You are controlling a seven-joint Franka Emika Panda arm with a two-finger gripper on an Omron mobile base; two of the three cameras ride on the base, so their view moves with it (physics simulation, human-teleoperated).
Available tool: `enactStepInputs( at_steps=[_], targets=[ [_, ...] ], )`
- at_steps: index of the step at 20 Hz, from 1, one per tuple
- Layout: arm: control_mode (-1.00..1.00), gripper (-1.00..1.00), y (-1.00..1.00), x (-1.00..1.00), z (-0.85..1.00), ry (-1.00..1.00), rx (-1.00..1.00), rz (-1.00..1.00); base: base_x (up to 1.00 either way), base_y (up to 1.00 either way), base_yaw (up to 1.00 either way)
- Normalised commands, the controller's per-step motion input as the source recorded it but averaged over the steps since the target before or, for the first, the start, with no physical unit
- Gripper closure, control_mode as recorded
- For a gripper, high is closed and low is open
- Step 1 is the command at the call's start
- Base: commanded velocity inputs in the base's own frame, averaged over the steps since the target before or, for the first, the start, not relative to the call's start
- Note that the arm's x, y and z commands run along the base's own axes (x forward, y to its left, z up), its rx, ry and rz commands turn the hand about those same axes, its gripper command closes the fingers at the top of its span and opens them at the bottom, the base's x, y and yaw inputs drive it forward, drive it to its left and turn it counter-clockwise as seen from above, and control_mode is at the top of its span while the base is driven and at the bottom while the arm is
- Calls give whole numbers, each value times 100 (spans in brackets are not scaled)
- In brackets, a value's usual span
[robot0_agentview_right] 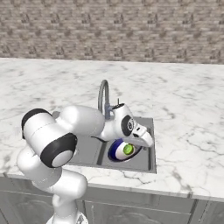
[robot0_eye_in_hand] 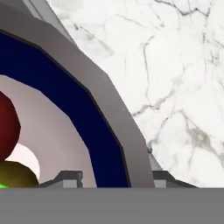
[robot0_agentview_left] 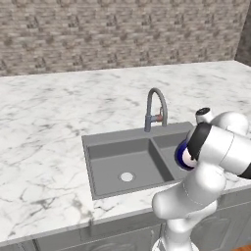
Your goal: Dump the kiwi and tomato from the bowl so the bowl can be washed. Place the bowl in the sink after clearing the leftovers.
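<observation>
Fingertips (robot0_eye_in_hand: 70,178) poke up at the bottom edge of the hand view, one on each side of the bowl (robot0_eye_in_hand: 65,105) rim, so they seem clamped on it, though the grey band cuts them off. In the right base view the gripper (robot0_agentview_right: 142,139) sits at centre, over the tilted bowl (robot0_agentview_right: 122,151) in the right basin of the sink (robot0_agentview_right: 148,164). Inside lies the kiwi (robot0_agentview_right: 128,149); the tomato (robot0_eye_in_hand: 8,127) is half cut off at the hand view's left edge. In the left base view the arm (robot0_agentview_left: 215,147) hides most of the bowl (robot0_agentview_left: 184,156).

No readable text, labels or numbers anywhere
</observation>
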Motion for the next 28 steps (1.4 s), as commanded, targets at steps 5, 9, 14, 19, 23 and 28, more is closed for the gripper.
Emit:
enactStepInputs(
  at_steps=[5,9,14,19,23,28],
  targets=[
    [-100,100,25,5,-3,2,-18,0,0,0,0],
    [-100,100,21,-17,0,-2,-23,0,0,0,0],
    [-100,100,24,-6,0,1,-26,0,0,0,0],
    [-100,100,-33,0,0,-3,-12,0,0,0,0],
    [-100,100,-1,-2,0,0,-12,0,0,0,0],
    [-100,100,14,-4,0,-3,-21,1,0,0,0]
  ],
)
